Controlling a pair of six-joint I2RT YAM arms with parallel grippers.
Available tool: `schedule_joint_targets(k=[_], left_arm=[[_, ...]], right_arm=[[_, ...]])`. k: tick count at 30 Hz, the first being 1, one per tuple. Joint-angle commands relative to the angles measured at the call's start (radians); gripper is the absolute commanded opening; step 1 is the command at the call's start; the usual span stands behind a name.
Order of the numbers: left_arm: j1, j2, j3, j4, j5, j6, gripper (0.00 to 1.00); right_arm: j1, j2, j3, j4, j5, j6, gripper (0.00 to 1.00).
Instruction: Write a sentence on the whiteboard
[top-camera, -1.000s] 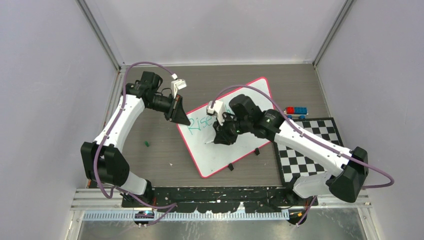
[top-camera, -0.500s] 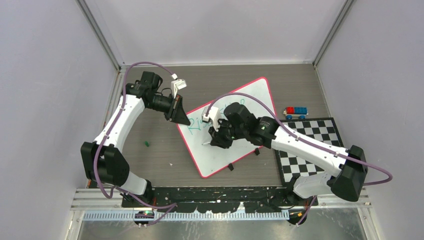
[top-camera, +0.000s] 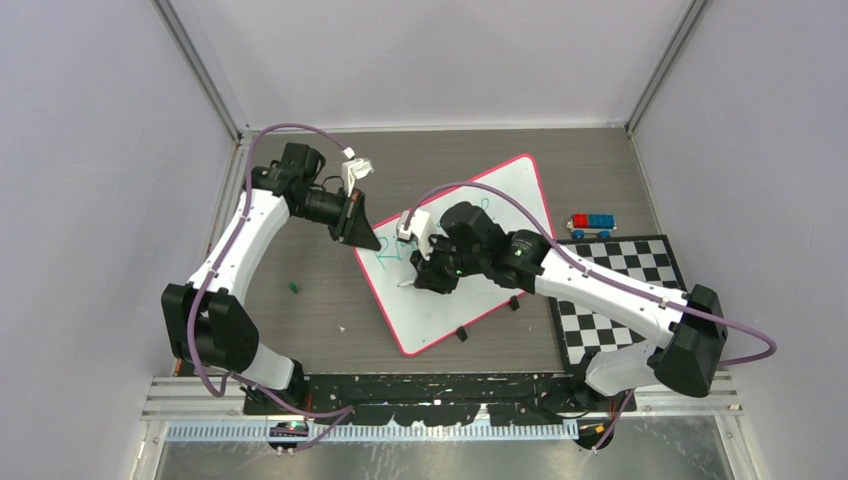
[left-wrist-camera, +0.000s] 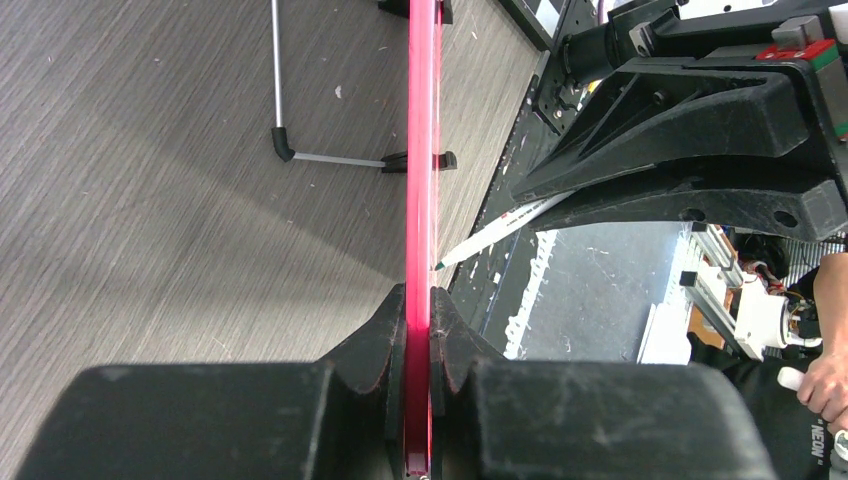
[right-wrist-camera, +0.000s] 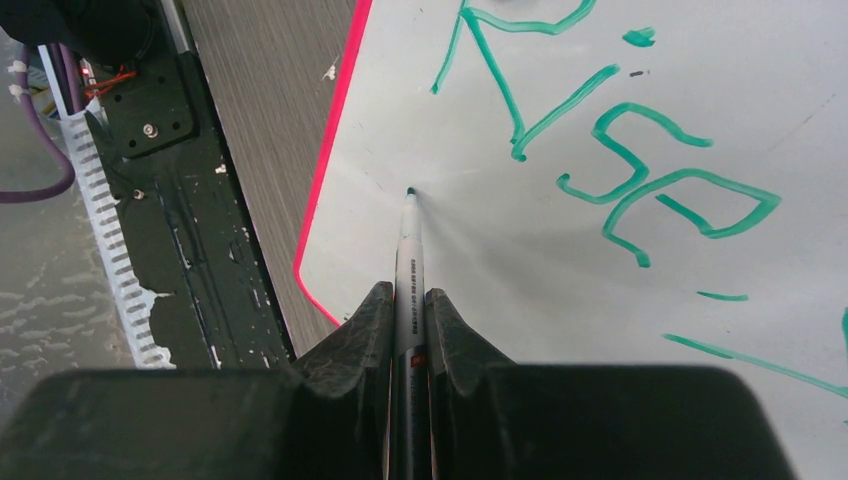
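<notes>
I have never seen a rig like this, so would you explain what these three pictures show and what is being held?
Two white-and-black robot arms are bolted at the table's near edge. The wide picture looks down from above them; the other two come from a camera on each wrist. On the grey wood-grain table sits a large white whiteboard with a pink-red rim. The left gripper is shut on that rim. The right gripper is shut on a slim white marker, its tip at the board below the teal-green handwritten word "Rise". Beside the board lie a black-and-white checkerboard mat and a small toy car of coloured blocks.
</notes>
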Motion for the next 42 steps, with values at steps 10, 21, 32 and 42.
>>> schedule_joint_targets(k=[10,21,32,42], left_arm=[[-0.020,0.004,-0.026,0.012,-0.025,0.029,0.00],[-0.020,0.003,-0.022,0.008,-0.025,0.031,0.00],[-0.020,0.001,-0.023,0.009,-0.025,0.032,0.00],[-0.020,0.003,-0.023,0.009,-0.024,0.031,0.00]], right_arm=[[0.008,-0.018,-0.012,0.002,0.042,-0.031,0.00],[0.008,-0.010,0.012,-0.025,0.051,-0.064,0.00],[-0.001,-0.002,0.081,-0.037,0.117,-0.075,0.00],[-0.004,0.002,0.078,-0.048,0.098,-0.069,0.00]])
